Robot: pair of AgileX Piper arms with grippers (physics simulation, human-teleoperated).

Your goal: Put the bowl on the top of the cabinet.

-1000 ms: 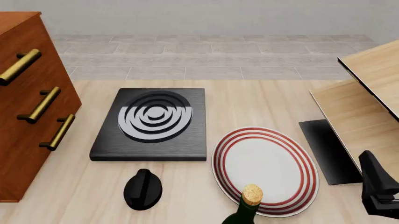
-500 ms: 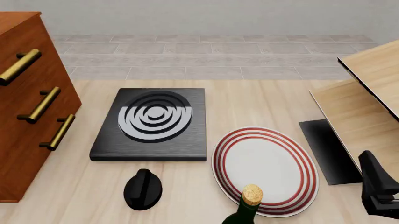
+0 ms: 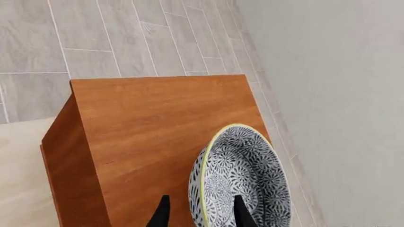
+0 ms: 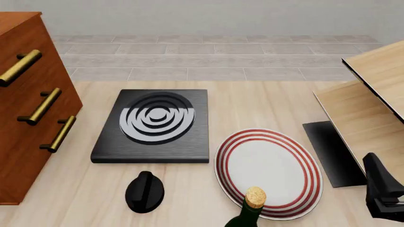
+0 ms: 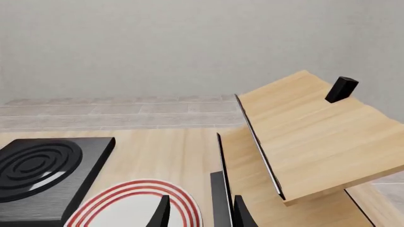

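Left gripper shows in its wrist view as two dark fingertips straddling the rim of the bowl, one tip outside the pale yellowish edge and the other inside against the patterned interior, so the fingers stand open around the bowl's wall. From there, the bowl extends forward along the fingers, tilted so that its blue-grey and white floral inside faces the camera. It is over the flat reddish-brown top of the cabinet; whether its underside touches the wood cannot be told from this angle. Beyond the cabinet lie grey floor tiles and a plain pale wall.

From the front camera the cabinet stands at the left edge of the table, its brass bar handles facing right; part of its top shows, but the bowl is out of that frame. Near it rest a black stove plate, a dark knob, a white plate with red rings and a corked bottle.

Right gripper hangs near the light-wood shelf unit, its two fingertips a little apart with nothing between them
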